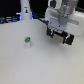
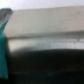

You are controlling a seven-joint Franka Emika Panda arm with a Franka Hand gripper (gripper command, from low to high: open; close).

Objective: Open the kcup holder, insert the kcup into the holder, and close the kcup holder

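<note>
White table | kcup upright — gripper apparently at kcup holder

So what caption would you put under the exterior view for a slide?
Robot gripper at the kcup holder, while the green-topped kcup stands apart on the white table.

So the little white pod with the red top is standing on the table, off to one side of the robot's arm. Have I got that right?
Nearly. The kcup has a green top, not red; the exterior view shows it. The rest holds: it stands upright on the white table, apart from the gripper, which is over by the kcup holder toward the exterior view's right.
</note>
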